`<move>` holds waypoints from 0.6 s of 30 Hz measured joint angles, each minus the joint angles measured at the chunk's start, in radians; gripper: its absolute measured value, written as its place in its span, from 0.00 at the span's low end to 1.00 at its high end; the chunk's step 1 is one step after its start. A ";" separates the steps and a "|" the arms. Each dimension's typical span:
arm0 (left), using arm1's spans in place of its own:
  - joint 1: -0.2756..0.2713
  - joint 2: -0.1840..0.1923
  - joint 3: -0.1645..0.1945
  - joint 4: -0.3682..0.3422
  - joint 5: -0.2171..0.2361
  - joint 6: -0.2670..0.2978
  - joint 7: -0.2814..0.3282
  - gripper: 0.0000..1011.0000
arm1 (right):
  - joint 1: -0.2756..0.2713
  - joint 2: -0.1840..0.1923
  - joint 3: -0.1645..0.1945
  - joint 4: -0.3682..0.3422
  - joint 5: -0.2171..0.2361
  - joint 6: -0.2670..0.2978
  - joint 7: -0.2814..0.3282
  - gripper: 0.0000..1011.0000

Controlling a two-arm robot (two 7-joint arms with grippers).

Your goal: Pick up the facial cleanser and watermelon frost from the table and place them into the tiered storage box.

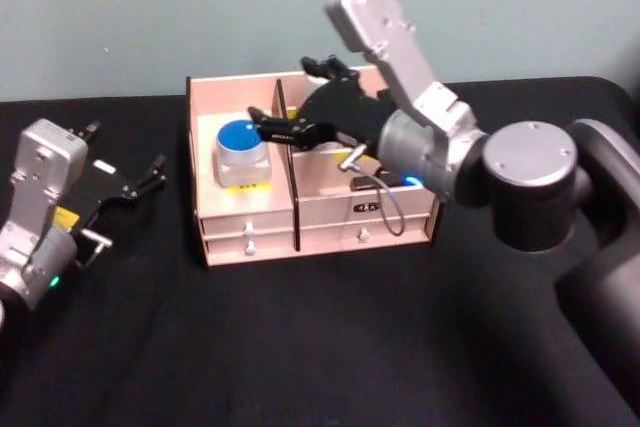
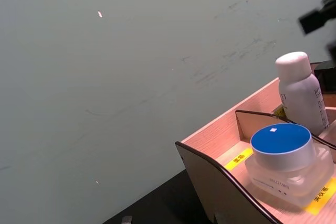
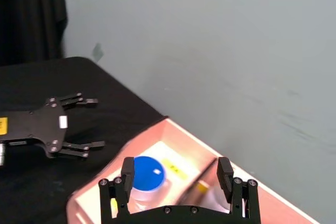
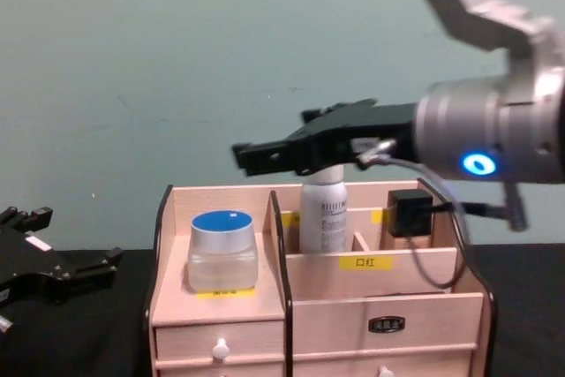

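1. Tiered storage box (image 1: 250,242) stands on the surface (image 1: 300,347).
2. Watermelon frost (image 1: 241,151) sits in its left compartment.
3. Facial cleanser (image 4: 323,209) stands right of the divider.
4. Right hand (image 4: 256,156) above box; left hand (image 1: 150,175) left of it.

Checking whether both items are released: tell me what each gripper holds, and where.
Nothing. The right gripper is open above the box; the left gripper is open beside it.

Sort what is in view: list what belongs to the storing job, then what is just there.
Job: facial cleanser and watermelon frost, both standing in the tiered storage box; right tool, open, above the box.
Just there: black table; left tool, open, resting left of the box.
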 joint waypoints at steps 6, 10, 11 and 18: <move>0.000 0.000 0.000 0.000 0.000 0.000 0.000 1.00 | -0.059 0.037 0.077 -0.067 0.009 -0.027 -0.036 0.99; 0.000 0.000 0.000 0.000 0.000 0.000 0.000 1.00 | -0.080 0.051 0.132 -0.080 0.014 -0.043 -0.064 0.99; 0.000 0.000 0.000 0.000 0.000 0.000 0.000 1.00 | -0.087 0.055 0.165 -0.075 0.014 -0.056 -0.084 0.99; 0.000 0.000 0.000 0.000 0.000 0.000 0.000 1.00 | -0.089 0.047 0.252 -0.020 0.023 -0.087 -0.133 0.99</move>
